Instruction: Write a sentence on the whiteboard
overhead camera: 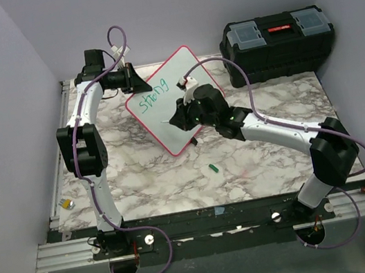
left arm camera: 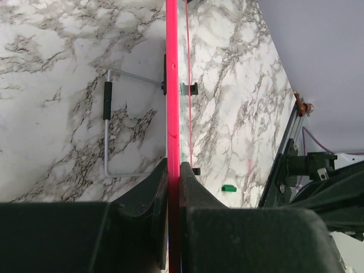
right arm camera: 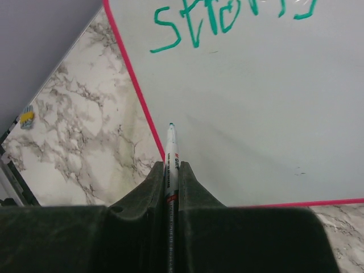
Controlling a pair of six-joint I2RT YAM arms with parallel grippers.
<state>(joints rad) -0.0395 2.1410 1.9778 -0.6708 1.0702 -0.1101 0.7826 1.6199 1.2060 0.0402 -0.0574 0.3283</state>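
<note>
Whiteboard (overhead camera: 161,127), glossy white with a thin pink-red frame and rounded corners, stands propped and turned diamond-wise toward the counter's (overhead camera: 148,184) far edge, left of centre. Only the top view takes in the whole of it, along with the black toolbox (overhead camera: 277,40) at the far right corner and a small green cap (overhead camera: 212,168) lying on the marble-veined top nearer the front edge. Green writing (overhead camera: 149,94), one word reading "strong", runs across its upper part.

The left wrist view sees the frame edge-on as a red line, with the left end effector (left arm camera: 173,168) pressed together on it. Behind the board it also shows a bent grey wire stand (left arm camera: 106,142) with a black sleeve, hidden from above.

The right wrist view shows the right end effector (right arm camera: 172,170) pinching a slim white marker (right arm camera: 171,149). Its green tip is over blank surface close to the frame, below the writing; whether it touches cannot be told.
</note>
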